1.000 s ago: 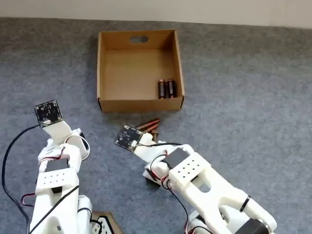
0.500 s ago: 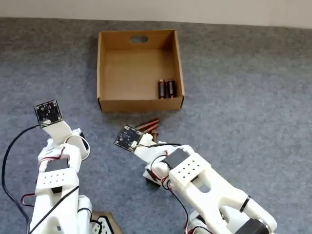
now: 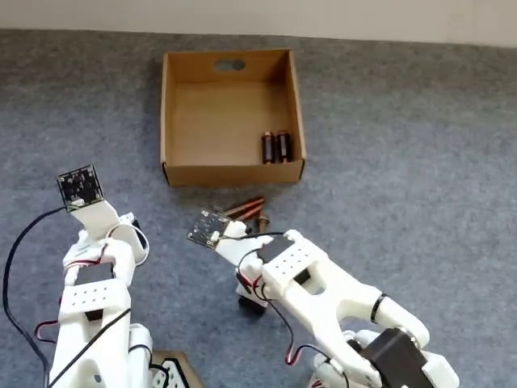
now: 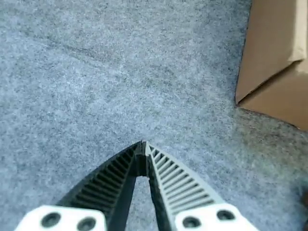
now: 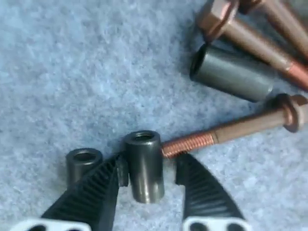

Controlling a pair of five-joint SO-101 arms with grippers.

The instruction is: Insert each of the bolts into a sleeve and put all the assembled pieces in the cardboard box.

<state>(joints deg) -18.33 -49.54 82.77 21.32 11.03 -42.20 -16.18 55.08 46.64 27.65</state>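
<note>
The sleeve [image 5: 144, 161], straddled by the spread-apart right claw [image 5: 148, 166], is best clamped squarely, clear of the bolt [image 5: 240, 126].

Right arm [image 3: 295, 271]: forearm now sits closer to the tabletop's left and far edges than a second ago. More of its rear link and black joint shows toward the near edge.
Wrist board [image 3: 208, 230]: slightly lower and flatter than before.
Bolts [image 3: 246, 208] in front of the cardboard box [image 3: 230, 172]: one more head uncovered.
</note>
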